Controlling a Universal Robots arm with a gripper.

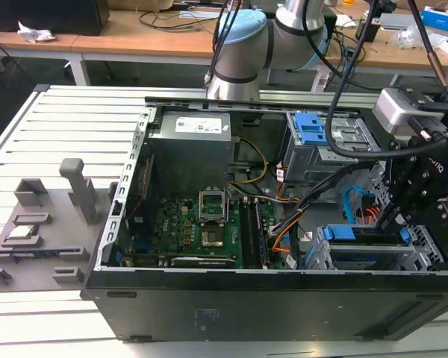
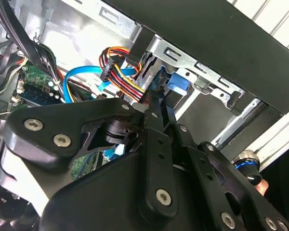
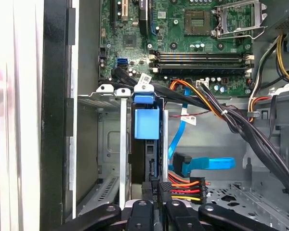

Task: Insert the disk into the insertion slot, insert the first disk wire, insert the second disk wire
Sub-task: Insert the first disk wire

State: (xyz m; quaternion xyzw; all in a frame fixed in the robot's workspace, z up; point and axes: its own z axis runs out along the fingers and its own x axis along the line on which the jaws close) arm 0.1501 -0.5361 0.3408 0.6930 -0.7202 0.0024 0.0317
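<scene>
1. First wrist view: the gripper (image 3: 159, 188) is holding its 2 fingers (image 3: 164, 193) drawn close together, and they are pinching the black power connector (image 3: 149, 188) at the rear edge of the disk (image 3: 147, 122). In the second wrist view the gripper (image 2: 156, 103) is showing the same narrow pinch.
2. Red, orange, yellow and black wires (image 3: 185, 187) are running out of that connector. Whether it is fully seated cannot be told.
3. The disk is sitting inside the insertion slot (image 3: 111, 144), its blue carrier handle facing the motherboard (image 3: 183, 43).
4. The blue data cable (image 3: 207, 163) is lying just beside the coloured wires. Whether its plug is touching the disk cannot be told.
5. Exterior view: the gripper (image 1: 392, 220) is reaching down into the open computer case (image 1: 246, 306) at the exterior view's right, over the disk (image 1: 358, 233) in the insertion slot (image 1: 336, 257).
6. The grey bay with the blue latch (image 1: 313, 130) is standing farther back in the case, apart from the gripper.
</scene>
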